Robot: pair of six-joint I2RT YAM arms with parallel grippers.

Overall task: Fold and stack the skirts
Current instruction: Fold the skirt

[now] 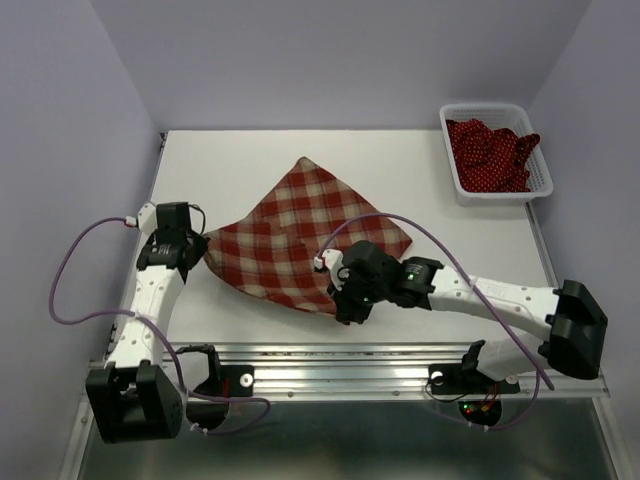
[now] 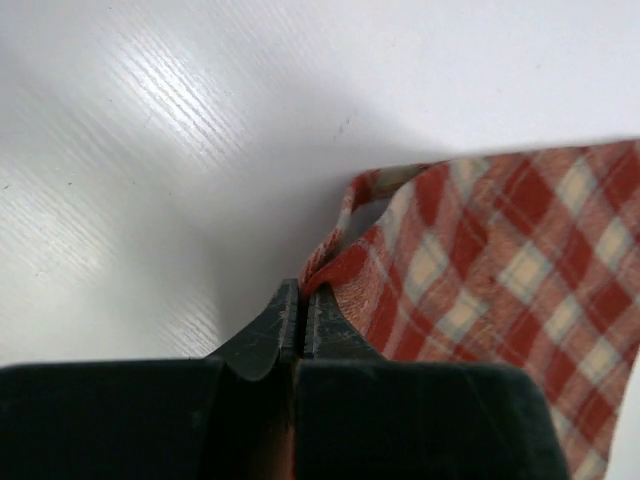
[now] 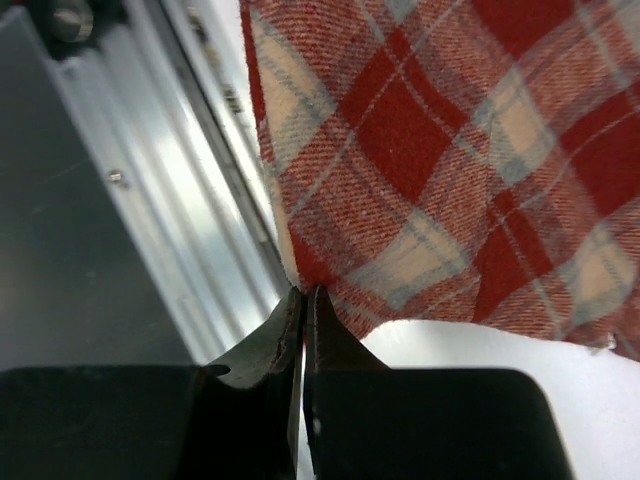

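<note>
Well, the plaid skirt (image 1: 300,235) is the one being worked. It is spread out, its near side lifted off the table (image 1: 230,160), well to the left of the white basket (image 1: 505,196) and nearer the arms than it, one corner pointing away and one toward the metal rail (image 1: 350,365). It looks mostly flat, with a faint crease down the middle, and I see no finished fold in it.

The left gripper (image 2: 300,300) sits at the skirt's corner farthest from the basket. Its jaws are pressed together, with the rolled hem of that corner pinched at their very tips. The right gripper (image 3: 303,300) is at the skirt's near edge, on the side closer to the basket. Its jaws are also closed tight, and the frayed edge of the plaid runs right into them, so I take it to be nipping the cloth there.

Inside the basket the polka-dot skirts (image 1: 490,150) are bunched in a heap. How many pieces are in there I can't tell.

By my reckoning the job has barely begun. Nothing is folded and no stack exists. With two corners held, the first fold of the plaid looks about to start, and the basket's contents all wait their turn.
</note>
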